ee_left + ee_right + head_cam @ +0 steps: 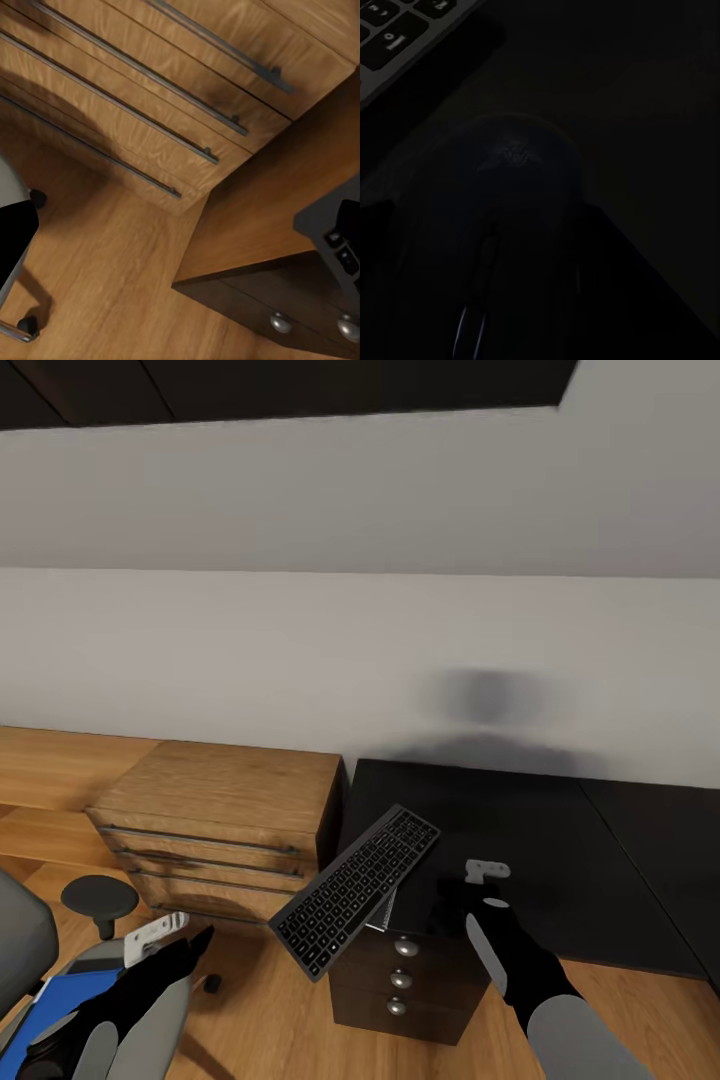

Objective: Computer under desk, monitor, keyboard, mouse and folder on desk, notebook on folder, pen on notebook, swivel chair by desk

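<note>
Two arms reach out. The left gripper [190, 940] hangs over the floor by the wooden drawers [225, 825], holding nothing I can see. The keyboard [355, 890] tips off the black desk [560, 860]; it looks light, stiff. The right gripper [487, 880] hovers above the smooth mouse [514, 217]; I cannot tell its opening. Pinch the sides.

Mouse [514, 225] dim, perhaps between tool fingers.

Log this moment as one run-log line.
right gripper: over mouse, jaw state unclear | keyboard: overhanging desk edge | left gripper: above floor beside swivel chair
</note>
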